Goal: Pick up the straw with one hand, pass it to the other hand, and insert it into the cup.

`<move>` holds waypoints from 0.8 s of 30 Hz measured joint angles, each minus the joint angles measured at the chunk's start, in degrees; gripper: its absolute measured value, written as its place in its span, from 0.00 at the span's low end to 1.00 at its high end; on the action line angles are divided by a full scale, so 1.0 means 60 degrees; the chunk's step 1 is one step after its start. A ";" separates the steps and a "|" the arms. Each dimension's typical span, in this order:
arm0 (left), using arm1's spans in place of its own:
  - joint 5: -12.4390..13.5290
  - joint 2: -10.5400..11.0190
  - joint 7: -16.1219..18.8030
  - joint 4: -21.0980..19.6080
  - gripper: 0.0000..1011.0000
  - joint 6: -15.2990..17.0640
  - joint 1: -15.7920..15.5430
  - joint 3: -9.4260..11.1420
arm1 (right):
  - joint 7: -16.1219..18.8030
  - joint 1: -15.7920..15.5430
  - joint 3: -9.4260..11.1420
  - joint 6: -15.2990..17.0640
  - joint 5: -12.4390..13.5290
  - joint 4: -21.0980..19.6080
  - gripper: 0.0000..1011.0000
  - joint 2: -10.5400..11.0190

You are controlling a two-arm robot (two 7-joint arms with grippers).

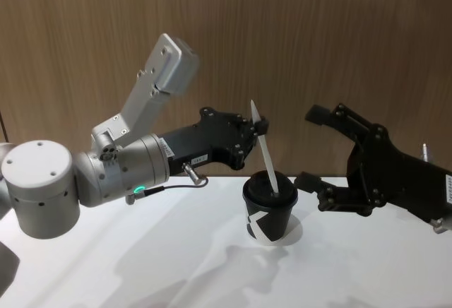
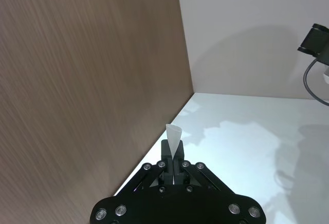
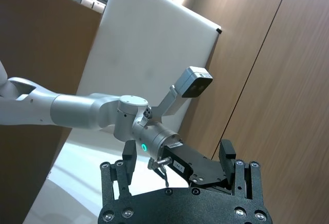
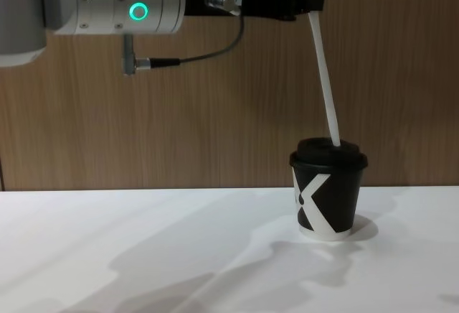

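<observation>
Wood panelling backs a white table (image 1: 141, 251), and on it the cup (image 1: 269, 212) stands upright. Seen from the head, the left gripper (image 1: 258, 130) hangs above the cup and toward the robot's left of it, clenched on the upper part of the straw (image 1: 268, 160); the straw slants down to the cup's lid, where its lower end is hidden. The right gripper (image 1: 314, 149) waits just to the right of the cup, fingers spread and holding nothing, its arm cut off at the edge.

From the left wrist, only the straw's pinched top (image 2: 174, 136) rises between the closed fingers (image 2: 165, 157); the cup is out of sight.

From the right wrist, the parted fingers (image 3: 226, 157) frame the left arm.

From the chest, the straw (image 4: 324, 69) meets the lid of the cup (image 4: 328, 187), its top cut off; bare table lies left of the cup.
</observation>
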 joint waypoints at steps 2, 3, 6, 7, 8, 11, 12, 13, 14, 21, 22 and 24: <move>0.0023 -0.0031 -0.0017 0.0053 0.01 -0.0017 -0.0010 0.0002 | 0.0000 0.0000 0.0000 0.0000 0.0000 0.0000 0.99 0.0000; 0.0027 -0.0042 -0.0023 0.0074 0.01 -0.0019 -0.0015 0.0004 | 0.0000 0.0000 0.0000 0.0000 0.0000 0.0000 0.99 0.0000; 0.0048 -0.0081 -0.0064 0.0160 0.01 -0.0033 -0.0038 0.0010 | 0.0000 0.0000 0.0000 0.0000 0.0000 0.0000 0.99 0.0000; 0.0053 -0.0094 -0.0074 0.0188 0.01 -0.0036 -0.0045 0.0013 | 0.0000 0.0000 0.0000 0.0000 0.0000 0.0000 0.99 0.0000; 0.0060 -0.0113 -0.0093 0.0229 0.01 -0.0043 -0.0059 0.0018 | 0.0000 0.0000 0.0000 0.0000 0.0000 0.0000 0.99 0.0000; 0.0064 -0.0141 -0.0124 0.0292 0.01 -0.0049 -0.0080 0.0026 | 0.0000 0.0000 -0.0001 0.0000 0.0000 0.0000 0.99 -0.0001; 0.0065 -0.0155 -0.0147 0.0331 0.01 -0.0050 -0.0097 0.0034 | 0.0000 0.0000 0.0000 0.0000 0.0000 0.0000 0.99 0.0000; 0.0064 -0.0161 -0.0157 0.0347 0.01 -0.0050 -0.0103 0.0038 | 0.0000 -0.0001 0.0000 0.0000 0.0000 0.0000 0.99 0.0000; 0.0064 -0.0175 -0.0175 0.0381 0.01 -0.0050 -0.0121 0.0047 | 0.0000 0.0000 0.0000 0.0000 0.0000 0.0000 0.99 0.0000; 0.0052 -0.0195 -0.0254 0.0495 0.01 -0.0024 -0.0178 0.0103 | 0.0000 0.0000 0.0000 0.0000 0.0000 0.0000 0.99 0.0000; 0.0051 -0.0196 -0.0260 0.0503 0.01 -0.0022 -0.0183 0.0109 | 0.0000 0.0000 -0.0001 0.0000 0.0000 0.0000 0.99 0.0000; 0.0048 -0.0197 -0.0269 0.0525 0.01 -0.0016 -0.0190 0.0119 | 0.0000 0.0000 -0.0001 0.0000 0.0000 0.0000 0.99 0.0000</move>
